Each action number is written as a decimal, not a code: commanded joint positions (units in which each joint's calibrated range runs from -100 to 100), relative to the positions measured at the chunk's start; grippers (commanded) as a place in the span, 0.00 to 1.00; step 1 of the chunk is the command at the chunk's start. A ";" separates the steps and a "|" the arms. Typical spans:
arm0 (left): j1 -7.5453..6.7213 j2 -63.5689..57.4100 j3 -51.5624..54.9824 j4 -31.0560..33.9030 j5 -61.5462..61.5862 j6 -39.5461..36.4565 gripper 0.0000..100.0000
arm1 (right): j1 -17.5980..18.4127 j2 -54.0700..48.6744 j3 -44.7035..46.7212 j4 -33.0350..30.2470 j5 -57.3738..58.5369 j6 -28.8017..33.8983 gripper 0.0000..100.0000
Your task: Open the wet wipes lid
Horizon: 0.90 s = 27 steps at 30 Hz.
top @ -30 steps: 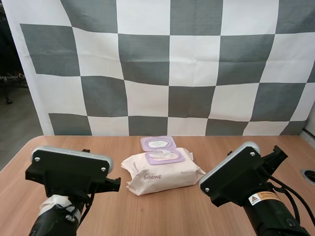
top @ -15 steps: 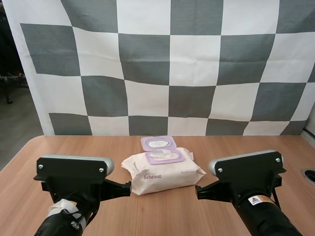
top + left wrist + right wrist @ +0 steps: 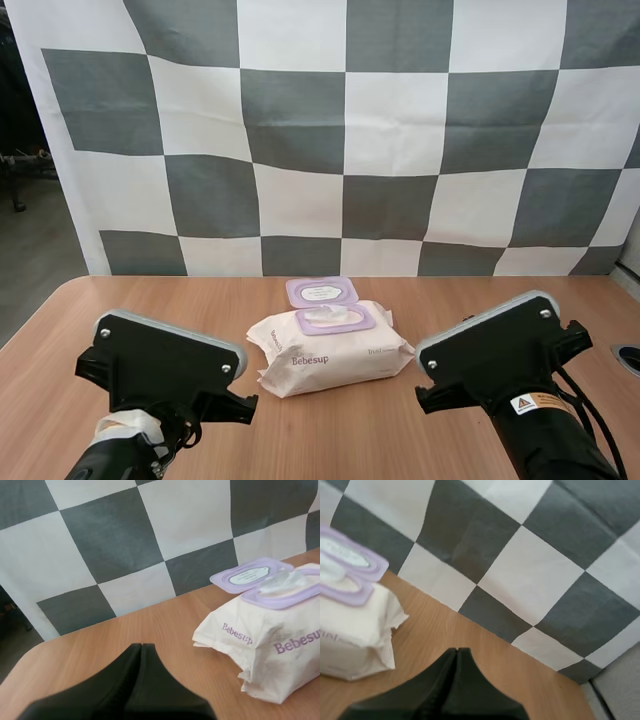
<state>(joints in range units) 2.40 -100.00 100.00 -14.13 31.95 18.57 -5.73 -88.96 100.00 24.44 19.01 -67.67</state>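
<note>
The pack of wet wipes (image 3: 335, 350) lies flat in the middle of the table (image 3: 480, 300), between my two arms and touching neither. Its purple lid (image 3: 322, 291) is already flipped back toward the far edge, its pale label facing up. In the purple-framed opening (image 3: 335, 319) a crumpled white wipe (image 3: 280, 580) pokes up. The pack is cream-coloured, soft and wrinkled, with a crimped end seam. The left wrist view gives me its near end with the purple "Bebesup" print, while the right wrist view catches the opposite end beside the table's bare wood. My left gripper (image 3: 141, 647) has its fingers pressed together into one dark wedge, near the pack but apart from it. My right gripper (image 3: 457, 652) is likewise closed on nothing, off to the pack's other side.
</note>
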 commanded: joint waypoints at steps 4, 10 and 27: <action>0.02 0.00 0.00 9.94 -0.59 -0.01 0.00 | -0.01 0.03 0.00 -4.69 14.16 -27.13 0.00; 0.02 0.00 0.00 10.14 -1.48 -0.01 0.00 | -0.01 0.03 0.00 -4.45 14.16 -12.25 0.00; 0.02 0.00 0.00 14.57 -1.97 -26.28 0.00 | -0.01 0.03 0.00 -1.24 -3.65 29.96 0.00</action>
<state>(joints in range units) 2.40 -100.00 100.00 -4.09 29.36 18.57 -5.73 -88.96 100.00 19.97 22.40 -76.77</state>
